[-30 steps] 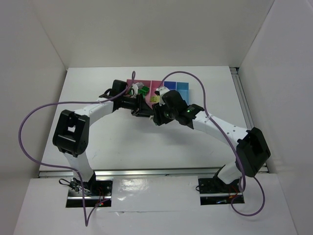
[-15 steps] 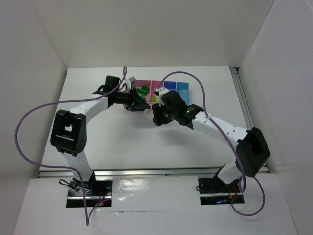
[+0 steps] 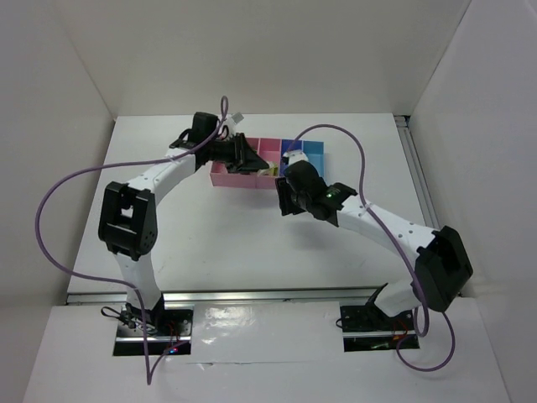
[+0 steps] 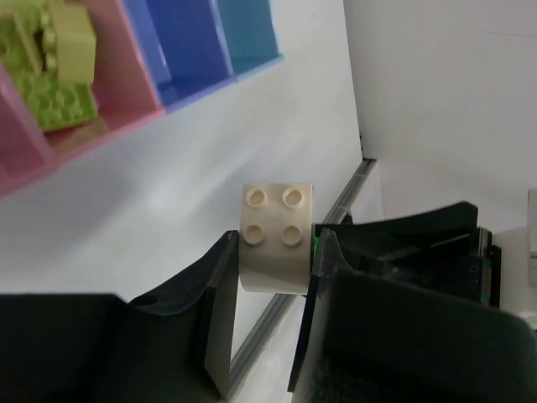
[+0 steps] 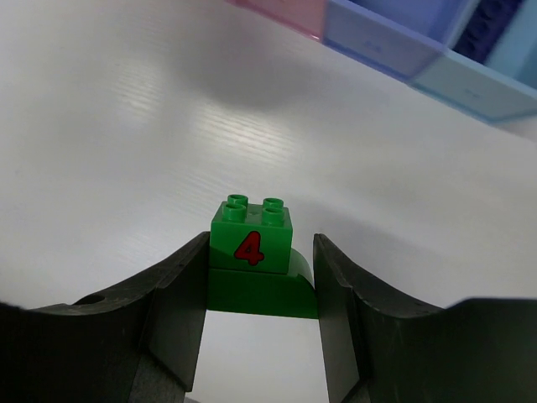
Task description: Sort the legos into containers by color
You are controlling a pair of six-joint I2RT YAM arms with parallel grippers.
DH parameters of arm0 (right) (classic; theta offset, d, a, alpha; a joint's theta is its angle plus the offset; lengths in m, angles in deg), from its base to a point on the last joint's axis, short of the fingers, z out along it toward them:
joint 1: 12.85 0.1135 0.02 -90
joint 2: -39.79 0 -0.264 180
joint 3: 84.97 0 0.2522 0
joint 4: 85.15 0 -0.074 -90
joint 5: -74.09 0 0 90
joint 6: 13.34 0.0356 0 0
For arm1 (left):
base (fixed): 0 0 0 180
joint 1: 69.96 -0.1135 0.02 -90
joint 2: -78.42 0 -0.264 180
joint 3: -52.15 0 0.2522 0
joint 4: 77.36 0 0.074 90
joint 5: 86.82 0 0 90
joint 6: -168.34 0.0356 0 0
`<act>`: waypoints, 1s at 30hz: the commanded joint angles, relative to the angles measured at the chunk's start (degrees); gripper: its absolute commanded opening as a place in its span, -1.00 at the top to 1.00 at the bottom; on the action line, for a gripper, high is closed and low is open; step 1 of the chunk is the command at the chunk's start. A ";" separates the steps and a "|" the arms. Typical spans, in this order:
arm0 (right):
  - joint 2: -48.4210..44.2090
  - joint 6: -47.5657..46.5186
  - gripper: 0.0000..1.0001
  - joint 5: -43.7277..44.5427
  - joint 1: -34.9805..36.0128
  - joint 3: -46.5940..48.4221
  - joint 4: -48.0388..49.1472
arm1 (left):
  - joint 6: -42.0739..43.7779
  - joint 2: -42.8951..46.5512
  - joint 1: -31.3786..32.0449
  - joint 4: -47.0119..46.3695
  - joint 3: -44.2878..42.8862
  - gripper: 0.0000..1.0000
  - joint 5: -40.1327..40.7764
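Sitting at the far side of the white counter [image 3: 252, 243], the joined trays [image 3: 233, 178] run pink to blue. My left hand [image 4: 275, 245] hovers by them, pinching a cream brick [image 4: 277, 222]. My right hand [image 5: 262, 252] pinches a green brick [image 5: 250, 239] marked 4, over bare counter near the trays. Yellow-green bricks [image 4: 46, 75] lie in a pink tray.

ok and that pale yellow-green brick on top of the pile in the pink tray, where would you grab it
Probably across its two smooth side faces, coming straight down. The pale brick lies on top of the other yellow-green bricks, so its sides stand free, while the pink tray wall beside it blocks a sideways approach.
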 commanded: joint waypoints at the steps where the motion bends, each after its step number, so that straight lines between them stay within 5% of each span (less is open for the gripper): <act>1: -5.30 5.84 0.45 9.89 -1.66 -0.45 -5.49 | 0.82 -4.62 1.90 0.12 -6.85 1.00 3.97; 12: -9.35 10.16 0.45 13.34 -9.05 -0.45 -13.78 | 0.82 -26.31 7.70 7.06 -36.55 0.98 15.32; 16: -9.87 10.16 0.45 12.72 -10.20 -0.45 -14.92 | -1.64 -33.01 7.70 8.30 -46.66 0.18 13.74; 17: -9.87 10.16 0.45 12.72 -10.20 -0.45 -14.92 | -1.65 -33.72 7.70 8.30 -47.38 -0.14 13.13; 20: -9.87 10.16 0.45 12.11 -10.20 -0.45 -14.92 | -2.17 -34.35 7.70 8.30 -47.91 -0.41 12.60; 25: -9.27 9.55 0.45 10.09 -10.73 -0.45 -13.26 | -0.33 -32.07 7.70 8.82 -47.38 -0.56 12.43; 30: -8.64 6.66 0.45 2.12 -10.73 -0.45 -8.87 | 5.36 -25.22 7.70 9.35 -40.55 -0.40 6.03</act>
